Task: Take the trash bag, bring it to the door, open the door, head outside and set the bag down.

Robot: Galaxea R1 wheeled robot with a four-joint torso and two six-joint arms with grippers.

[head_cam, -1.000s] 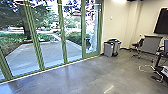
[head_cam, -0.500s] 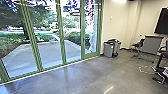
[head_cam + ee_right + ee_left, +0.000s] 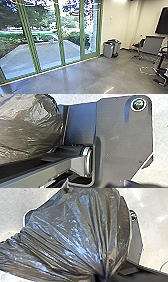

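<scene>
**Crumpled dark plastic trash bag (image 3: 75,230) held indoors by the left pincer (image 3: 99,278)**

The bag is gripped at its gathered neck by the left pincer, closed on the plastic, with folds fanned out from that point. How far the right pincer is opened, and whether anything is held by it, cannot be told. The bag is seen over the robot's wide dark plate (image 3: 120,131).

From ten to twelve o'clock, the room is bounded by tall green-framed glass door panels (image 3: 47,37), through which a pale paved path (image 3: 47,53) and greenery can be seen (quite a leafy outlook). At one o'clock, grey plastic bins (image 3: 108,50) are placed side by side near the cream wall (image 3: 115,22). At two o'clock, a grey-backed rolling chair (image 3: 151,45) is seen, and a white cable (image 3: 146,72) is strewn on the grey polished floor (image 3: 82,77).
</scene>
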